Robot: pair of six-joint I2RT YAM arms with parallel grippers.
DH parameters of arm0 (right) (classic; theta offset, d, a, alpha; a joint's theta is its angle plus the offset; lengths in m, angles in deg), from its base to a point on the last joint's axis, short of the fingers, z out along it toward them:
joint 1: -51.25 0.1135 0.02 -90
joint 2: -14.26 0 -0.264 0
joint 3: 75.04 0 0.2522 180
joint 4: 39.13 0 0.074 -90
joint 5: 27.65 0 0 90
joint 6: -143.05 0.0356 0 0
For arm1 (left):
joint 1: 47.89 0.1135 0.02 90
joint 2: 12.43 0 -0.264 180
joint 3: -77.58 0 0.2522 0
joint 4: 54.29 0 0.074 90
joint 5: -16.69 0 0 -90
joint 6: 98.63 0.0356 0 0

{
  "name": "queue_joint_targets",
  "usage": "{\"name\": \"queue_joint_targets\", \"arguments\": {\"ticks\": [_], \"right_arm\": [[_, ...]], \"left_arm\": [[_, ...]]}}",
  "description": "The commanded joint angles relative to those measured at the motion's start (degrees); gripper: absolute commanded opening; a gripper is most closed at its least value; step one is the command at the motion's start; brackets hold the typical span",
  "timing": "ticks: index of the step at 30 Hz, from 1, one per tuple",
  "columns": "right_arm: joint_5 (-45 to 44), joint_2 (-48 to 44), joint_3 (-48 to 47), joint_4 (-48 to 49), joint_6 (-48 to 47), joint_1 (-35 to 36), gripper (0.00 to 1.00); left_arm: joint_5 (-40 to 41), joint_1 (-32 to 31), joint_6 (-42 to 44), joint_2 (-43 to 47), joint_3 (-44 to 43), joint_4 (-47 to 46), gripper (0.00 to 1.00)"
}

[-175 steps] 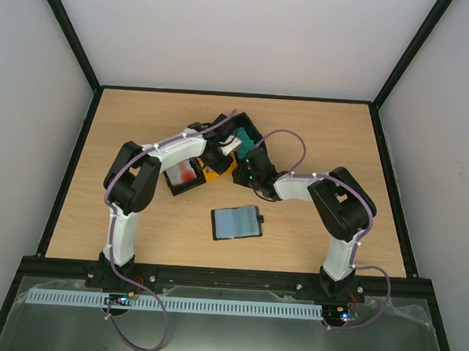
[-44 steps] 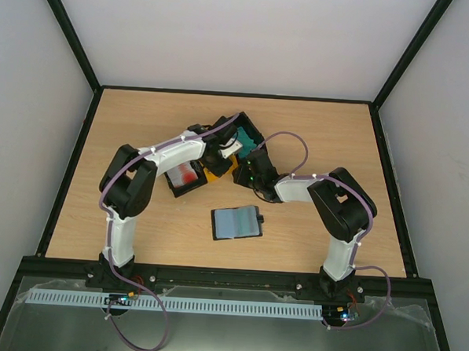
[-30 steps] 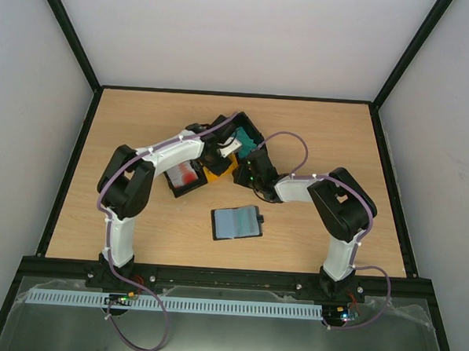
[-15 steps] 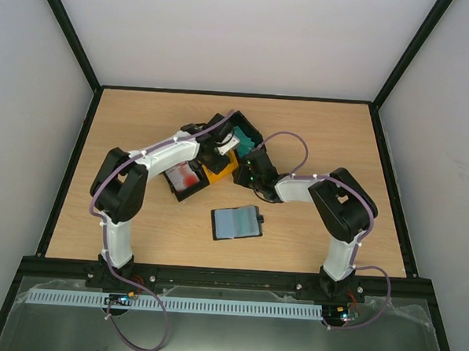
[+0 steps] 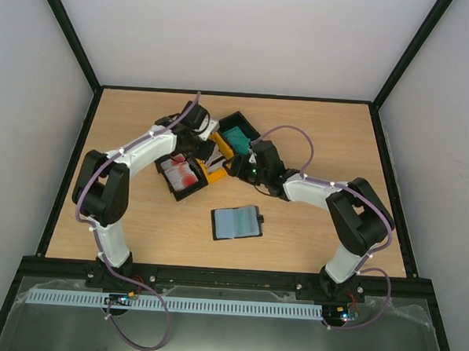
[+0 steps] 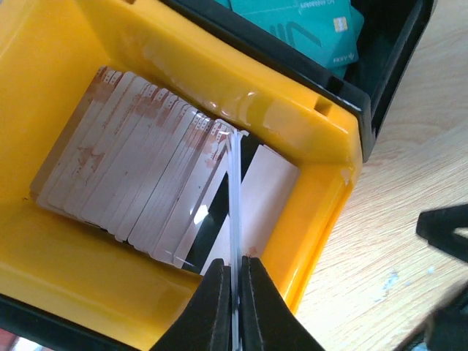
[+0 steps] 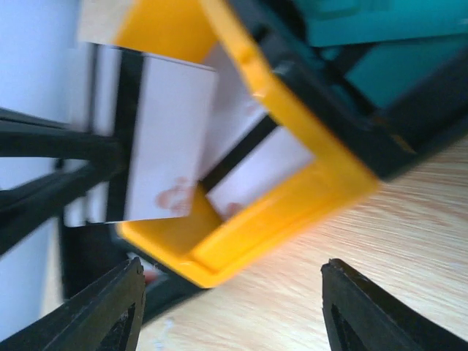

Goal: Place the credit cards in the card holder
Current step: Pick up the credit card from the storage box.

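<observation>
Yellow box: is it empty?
Not empty. A row of white cards stands in the yellow box; the left gripper pinches one card edge-on.

On the table: a yellow bin between two black bins at centre, the card holder below.

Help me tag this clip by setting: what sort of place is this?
Probably a robotics test cell: left arm and right arm bolted to a wooden table, enclosed by plain white walls and a black frame.
</observation>
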Motion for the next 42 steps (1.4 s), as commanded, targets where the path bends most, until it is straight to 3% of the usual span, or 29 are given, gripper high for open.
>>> {"name": "queue_joint_targets", "arguments": {"ticks": [1,11,23,27,32,34,37,42], "right_arm": [[8.2,-1.3,-1.8,7.7,6.5,-0.2,0.67],[12.8,0.7,-5.9,11.7,7.5,-0.7,0.76],[28.9,5.3,-10.9,20.9,12.0,-2.5,0.75],[31.6,7.2,-10.4,28.2,17.5,-2.5,0.61],[33.2,9.0,-8.1,42.7,27.5,-2.5,0.26],[33.3,10.0,-7.3,49.3,32.5,-2.6,0.16],[32.9,11.4,-6.7,53.9,36.4,-2.9,0.10],[32.3,12.1,-6.3,55.7,38.1,-3.2,0.06]], "left_arm": [[-8.2,3.6,-5.9,2.4,1.3,0.6,0.02],[-29.9,11.5,-13.2,10.6,5.6,-4.8,0.02],[-41.1,14.0,-22.9,16.9,10.7,-13.7,0.02],[-44.5,15.4,-27.3,17.8,12.2,-18.3,0.02],[-47.4,16.4,-30.0,19.0,13.7,-21.0,0.05],[-48.1,17.0,-30.8,19.6,14.2,-21.6,0.10],[-49.5,18.2,-32.0,20.7,15.3,-23.0,0.19],[-50.7,19.6,-31.9,22.0,16.5,-23.4,0.20]]}}
